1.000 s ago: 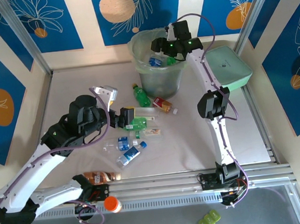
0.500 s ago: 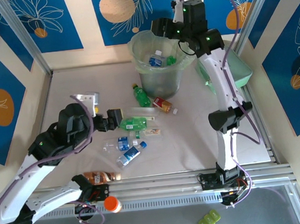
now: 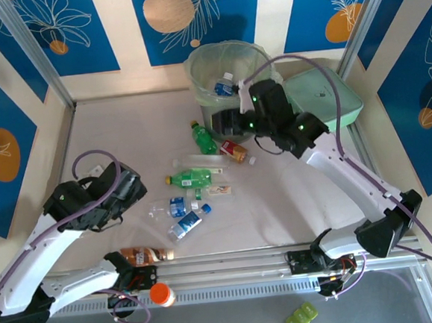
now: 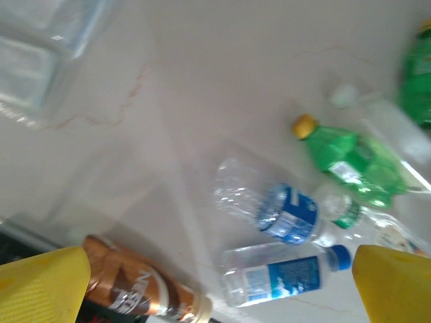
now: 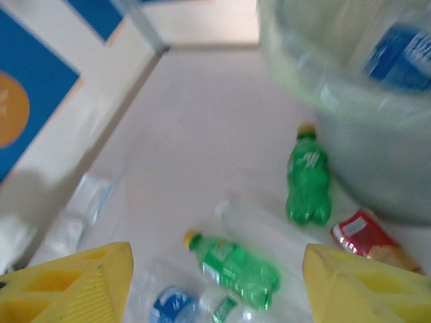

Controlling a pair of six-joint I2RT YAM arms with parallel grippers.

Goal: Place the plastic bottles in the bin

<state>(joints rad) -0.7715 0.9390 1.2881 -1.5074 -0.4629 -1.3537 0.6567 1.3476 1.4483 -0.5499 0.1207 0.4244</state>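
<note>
Right gripper [image 5: 217, 259]: yellow fingers spread wide, nothing between them. Hovers just beside tall translucent grey-green bin [image 3: 192, 73].
Nearest target: small green plastic bottle with yellow cap [image 5: 308, 178], flat on table by bin base. Lies ahead of fingers, long axis pointing away, cap at far end.
Left gripper [image 4: 219, 259]: spread, empty, farther off.
Labels blurred; only "NESCAFE" on brown bottle readable.

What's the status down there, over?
Left gripper open, empty. Right gripper open, empty, near bin. Some plastic bottles in bin, more scattered on table. No obstruction seen.

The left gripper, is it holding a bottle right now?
No, the left gripper is open, its yellow fingers spread wide with nothing between them.
</note>
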